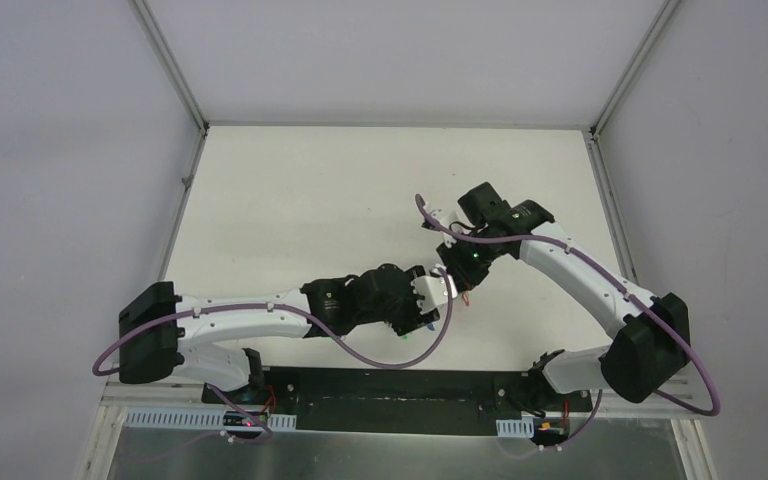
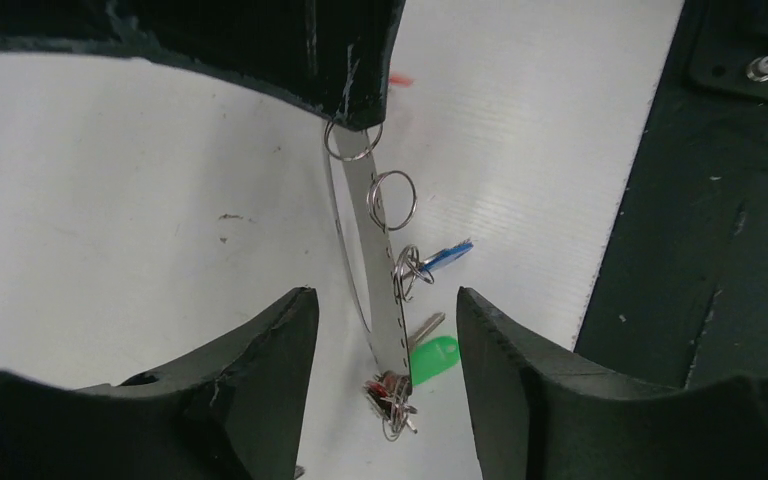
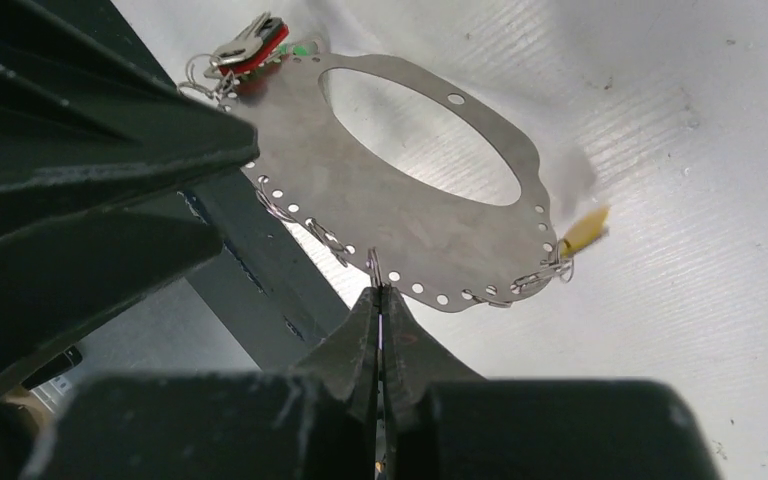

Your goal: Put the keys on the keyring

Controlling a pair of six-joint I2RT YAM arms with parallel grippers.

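The keyring (image 3: pixel 400 200) is a flat grey metal oval with a big hole and small holes round its rim. It hangs edge-on in the left wrist view (image 2: pixel 378 270). My right gripper (image 3: pixel 380 292) is shut on a small split ring at the keyring's rim and holds it above the table; its tip also shows in the left wrist view (image 2: pixel 355 100). The blue-tagged key (image 2: pixel 447 256) and the green-tagged key (image 2: pixel 433 357) lie on the table. My left gripper (image 2: pixel 385 335) is open, with the keyring's lower end between its fingers (image 2: pixel 260 380), untouched.
A red-tagged key (image 3: pixel 255 45) and a yellow tag (image 3: pixel 585 232) hang from the keyring. An empty split ring (image 2: pixel 392 200) hangs from the rim. Both grippers meet over the white table (image 1: pixel 310 200) near its front edge. A dark base plate (image 2: pixel 700 250) lies close on the right.
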